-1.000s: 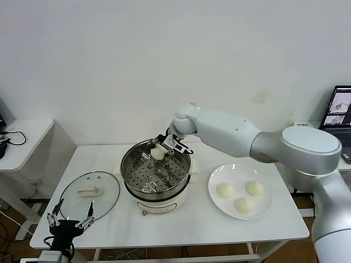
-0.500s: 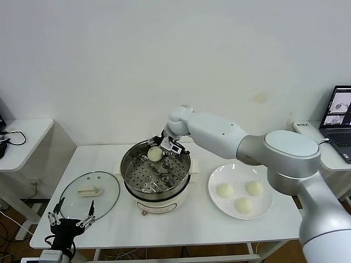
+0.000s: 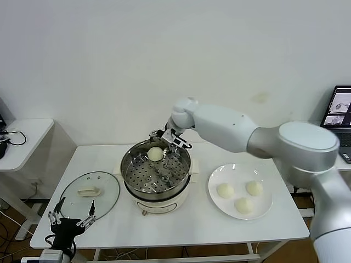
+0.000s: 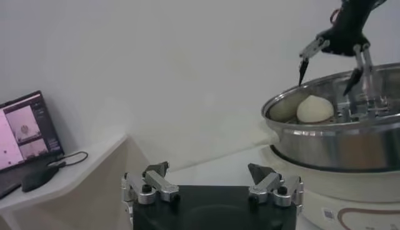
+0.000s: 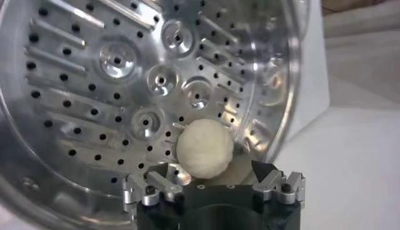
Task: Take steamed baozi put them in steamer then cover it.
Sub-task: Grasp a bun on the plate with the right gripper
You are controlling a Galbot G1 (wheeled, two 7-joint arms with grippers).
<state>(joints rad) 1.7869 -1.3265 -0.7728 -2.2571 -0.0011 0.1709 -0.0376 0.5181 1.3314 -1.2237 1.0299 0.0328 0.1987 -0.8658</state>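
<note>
One cream-white baozi (image 3: 156, 154) lies on the perforated floor at the far side of the steel steamer (image 3: 137, 176), which sits on a cream pot at the table's middle. My right gripper (image 3: 167, 138) is open and empty just above and behind it. In the right wrist view the bun (image 5: 204, 152) rests on the steamer floor (image 5: 94, 94), free of my right gripper (image 5: 212, 178). Three more baozi (image 3: 225, 190) (image 3: 254, 187) (image 3: 243, 205) lie on a white plate (image 3: 266, 209) to the right. My left gripper (image 3: 70, 217) is open, parked at the table's front left.
A round glass lid (image 3: 104, 198) with a cream handle lies flat on the table left of the steamer, just behind my left gripper. A laptop (image 3: 340, 112) stands on a side table at the far right. Another small table (image 3: 22, 137) is at the far left.
My right gripper has let go of the baozi, which now rests in the steamer, and has lifted up and back a little with its fingers spread.
</note>
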